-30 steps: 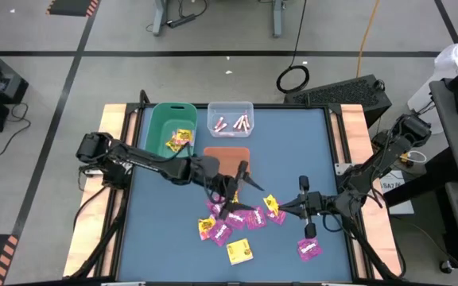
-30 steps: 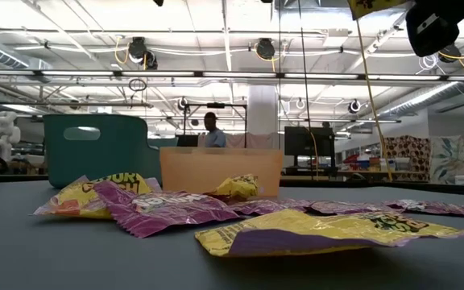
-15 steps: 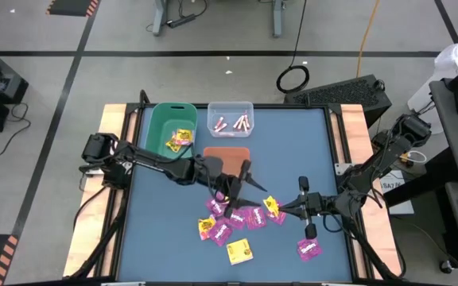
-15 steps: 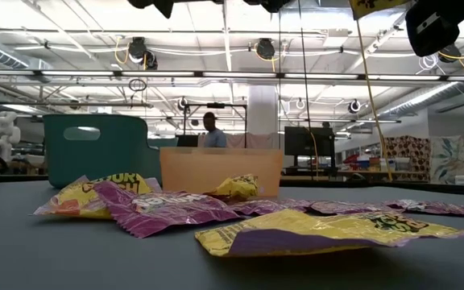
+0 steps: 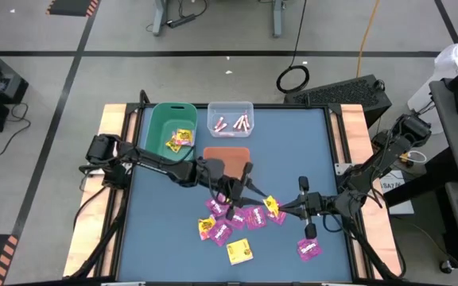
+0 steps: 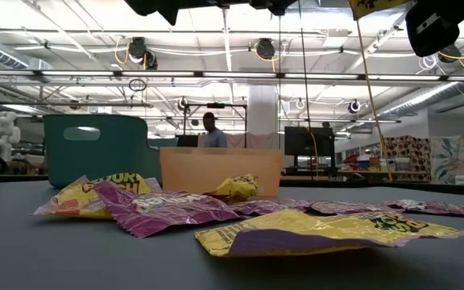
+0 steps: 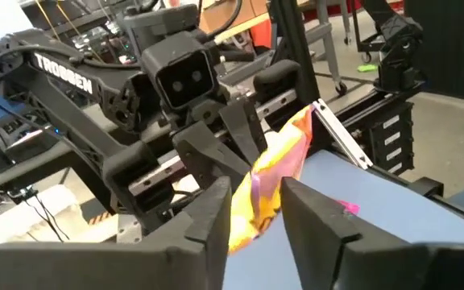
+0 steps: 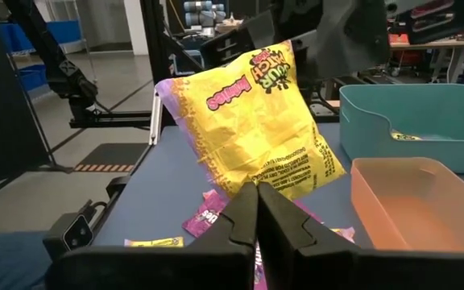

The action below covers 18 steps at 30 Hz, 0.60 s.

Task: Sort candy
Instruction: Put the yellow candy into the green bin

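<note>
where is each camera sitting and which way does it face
High: overhead, straight down on the blue table; both arms show.
Low: table height, across candy toward the room; arm parts at top.
Left wrist: past the left tool at the right arm.
Right wrist: past the right tool toward the bins.
Shared: both wrist views show the yellow packet that both tools meet on.

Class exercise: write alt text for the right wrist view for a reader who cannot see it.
The right gripper holds up a yellow candy packet by its lower edge while the left gripper meets it from above. Behind stand a green bin and an orange tray.
</note>
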Each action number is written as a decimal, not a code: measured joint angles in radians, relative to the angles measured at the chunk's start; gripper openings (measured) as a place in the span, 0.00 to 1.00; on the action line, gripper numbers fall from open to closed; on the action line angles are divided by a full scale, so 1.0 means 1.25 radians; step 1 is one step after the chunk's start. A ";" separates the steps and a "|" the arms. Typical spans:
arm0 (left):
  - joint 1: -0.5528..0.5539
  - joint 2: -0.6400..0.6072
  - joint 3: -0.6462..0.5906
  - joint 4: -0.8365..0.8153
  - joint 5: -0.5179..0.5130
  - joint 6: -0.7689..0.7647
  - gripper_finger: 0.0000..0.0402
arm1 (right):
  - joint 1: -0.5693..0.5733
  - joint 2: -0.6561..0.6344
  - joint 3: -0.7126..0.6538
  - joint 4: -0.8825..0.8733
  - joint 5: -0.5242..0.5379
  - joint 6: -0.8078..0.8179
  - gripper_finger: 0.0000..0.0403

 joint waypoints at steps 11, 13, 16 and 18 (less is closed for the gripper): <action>0.003 -0.001 0.000 -0.010 0.064 -0.002 0.02 | 0.000 0.000 0.000 -0.003 0.026 0.010 0.01; 0.009 -0.009 0.000 -0.030 0.065 -0.019 0.01 | 0.000 0.000 0.000 -0.005 0.044 0.013 0.04; 0.025 -0.041 -0.001 -0.095 0.065 -0.029 0.01 | 0.000 0.000 0.000 -0.022 0.084 0.035 0.11; 0.039 -0.071 -0.001 -0.162 0.064 -0.044 0.01 | 0.000 0.000 0.000 -0.046 0.101 0.055 0.17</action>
